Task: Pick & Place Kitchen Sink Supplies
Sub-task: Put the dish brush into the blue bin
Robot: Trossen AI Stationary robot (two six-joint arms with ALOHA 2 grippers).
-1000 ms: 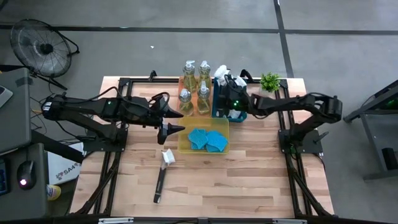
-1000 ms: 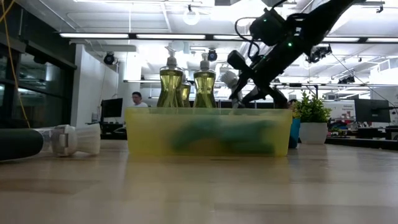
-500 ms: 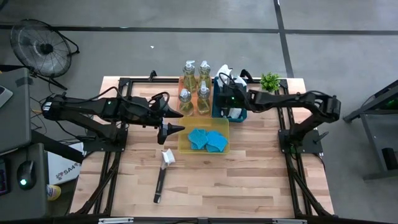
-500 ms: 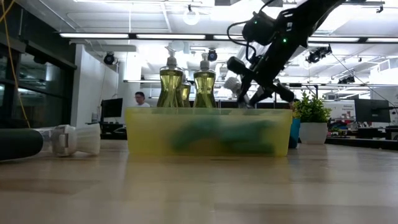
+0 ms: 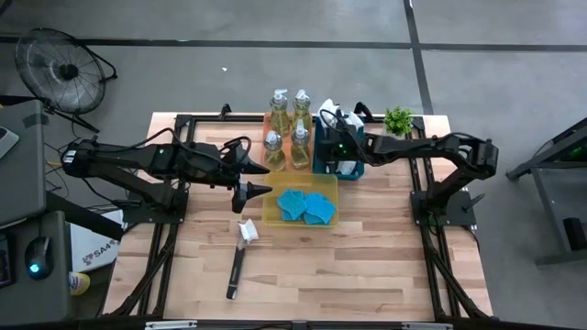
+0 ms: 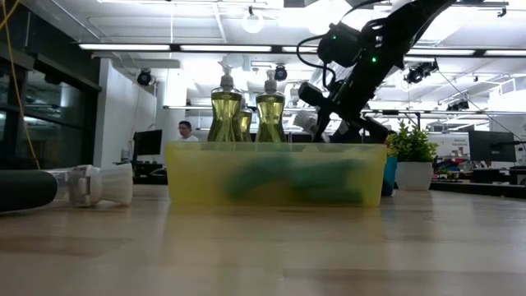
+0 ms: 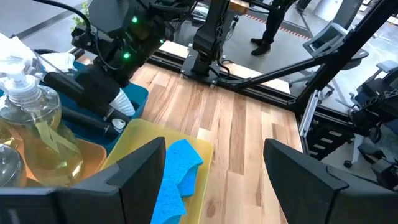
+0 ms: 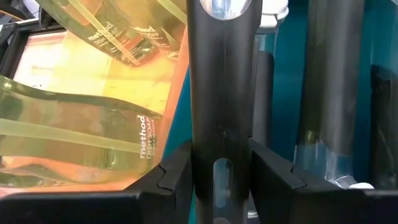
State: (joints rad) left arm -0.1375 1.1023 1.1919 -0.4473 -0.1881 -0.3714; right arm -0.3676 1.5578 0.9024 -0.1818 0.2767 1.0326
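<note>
Right gripper (image 5: 336, 149) is reaching over the teal tray (image 5: 321, 163) near the table's far edge, fingers sitting close on either side of a black brush handle (image 8: 222, 93). Whether they are pressing it or just bracketing it cannot be told. Other dark handles are standing close by in the same tray, so room there is tight.

Left gripper (image 5: 260, 179) is hovering over bare wood just off the yellow tray's (image 5: 270, 214) left wall, fingers (image 7: 140, 177) standing well apart and holding nothing.

Four soap bottles (image 5: 278, 104) are standing upright in the orange tray (image 5: 268, 120), which is sitting against the teal tray's left side. The blue sponges (image 5: 306, 206) are lying bunched inside the yellow tray, mid-table.

One dish brush (image 5: 240, 257) is lying flat on the table (image 5: 367, 266), white head toward the yellow tray's near-left corner, handle pointing toward the near edge. The boards around it are open, and the near-right quarter is bare wood.

Potted plant (image 5: 398, 120) is sitting near the far-right corner, apart from the trays.
</note>
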